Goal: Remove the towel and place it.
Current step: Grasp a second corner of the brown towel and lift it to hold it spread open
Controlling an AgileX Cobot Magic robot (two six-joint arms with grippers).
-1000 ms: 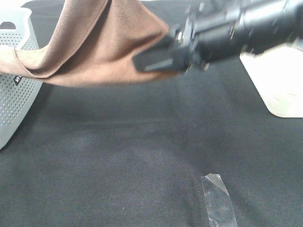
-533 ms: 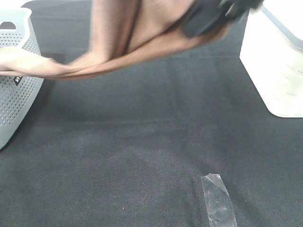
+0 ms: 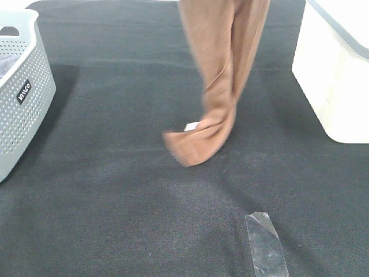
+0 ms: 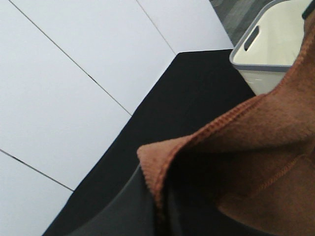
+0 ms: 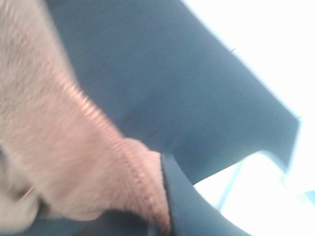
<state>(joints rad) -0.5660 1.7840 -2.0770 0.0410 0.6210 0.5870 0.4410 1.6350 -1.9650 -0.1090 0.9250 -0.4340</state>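
Note:
The brown towel (image 3: pixel 218 86) hangs in two folds from above the top edge of the exterior view, over the middle of the black table cloth (image 3: pixel 115 202). Its curled lower end with a small white tag (image 3: pixel 191 126) swings just above or on the cloth; I cannot tell which. Neither gripper shows in the exterior view. In the left wrist view the towel (image 4: pixel 256 162) has its stitched corner pinched at my shut left gripper (image 4: pixel 158 216). In the right wrist view a hemmed edge of the towel (image 5: pixel 59 147) is caught at my shut right gripper (image 5: pixel 165 219).
A grey perforated basket (image 3: pixel 23 109) stands at the left edge of the table. A white bin (image 3: pixel 340 81) stands at the right, also seen as the bin (image 4: pixel 270 49) in the left wrist view. A strip of clear tape (image 3: pixel 265 242) lies near the front.
The towel has come off the grey basket and swung right, from stretched sideways to hanging straight down. The right arm has risen out of the exterior view.

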